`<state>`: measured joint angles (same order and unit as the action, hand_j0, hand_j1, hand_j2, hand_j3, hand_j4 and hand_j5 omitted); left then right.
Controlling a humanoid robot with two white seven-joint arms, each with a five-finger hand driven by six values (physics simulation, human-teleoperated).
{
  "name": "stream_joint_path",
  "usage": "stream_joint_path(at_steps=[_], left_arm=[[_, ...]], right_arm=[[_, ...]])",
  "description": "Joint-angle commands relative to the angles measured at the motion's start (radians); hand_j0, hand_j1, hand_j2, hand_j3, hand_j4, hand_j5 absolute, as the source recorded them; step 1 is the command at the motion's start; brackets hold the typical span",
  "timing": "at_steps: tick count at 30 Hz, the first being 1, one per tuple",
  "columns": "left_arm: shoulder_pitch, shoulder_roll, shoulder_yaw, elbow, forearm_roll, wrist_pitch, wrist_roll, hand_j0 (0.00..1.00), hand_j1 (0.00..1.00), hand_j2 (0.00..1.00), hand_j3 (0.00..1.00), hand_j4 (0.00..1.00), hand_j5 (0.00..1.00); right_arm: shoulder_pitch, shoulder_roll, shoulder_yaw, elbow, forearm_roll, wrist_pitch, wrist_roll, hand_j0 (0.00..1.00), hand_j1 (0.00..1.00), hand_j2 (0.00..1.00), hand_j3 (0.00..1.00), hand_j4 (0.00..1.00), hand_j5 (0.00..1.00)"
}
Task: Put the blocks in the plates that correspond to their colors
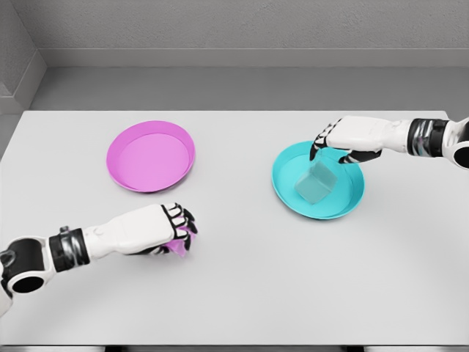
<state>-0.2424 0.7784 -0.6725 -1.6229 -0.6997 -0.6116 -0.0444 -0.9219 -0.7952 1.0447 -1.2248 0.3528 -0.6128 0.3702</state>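
A pink block (180, 246) shows between the curled fingers of my left hand (178, 231), which rests low on the white table, below and slightly right of the pink plate (150, 156). The pink plate holds nothing. A translucent teal block (316, 183) lies tilted inside the teal plate (350, 195) on the right. My right hand (331, 147) hovers over the plate's far rim. Its fingers are relaxed and point down just above the block's top corner, with no clear grasp on it.
The white table (242, 293) reaches a grey floor and wall at the back. The two plates stand about a hand's width apart. Each forearm comes in from its own side edge.
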Motion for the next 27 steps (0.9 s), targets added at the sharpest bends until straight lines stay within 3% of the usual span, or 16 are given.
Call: stream_joint_path(at_steps=[1,11,27], left_arm=[[0.000,0.018,0.010,-0.002,0.022,0.001,0.001,0.43,0.43,0.43,0.43,0.43,0.43],[-0.008,0.032,0.056,0.006,0.035,0.001,0.000,0.42,0.42,0.42,0.42,0.42,0.42],[-0.097,0.028,0.050,0.083,0.045,0.001,-0.002,0.41,0.41,0.41,0.41,0.41,0.41]], right_arm=[[0.000,-0.001,0.006,0.004,-0.017,0.002,-0.040,1.00,1.00,1.00,1.00,1.00,1.00],[0.000,-0.013,-0.002,0.001,-0.018,0.002,-0.042,1.00,1.00,1.00,1.00,1.00,1.00],[0.002,-0.062,-0.003,-0.009,-0.066,0.002,-0.059,1.00,1.00,1.00,1.00,1.00,1.00]])
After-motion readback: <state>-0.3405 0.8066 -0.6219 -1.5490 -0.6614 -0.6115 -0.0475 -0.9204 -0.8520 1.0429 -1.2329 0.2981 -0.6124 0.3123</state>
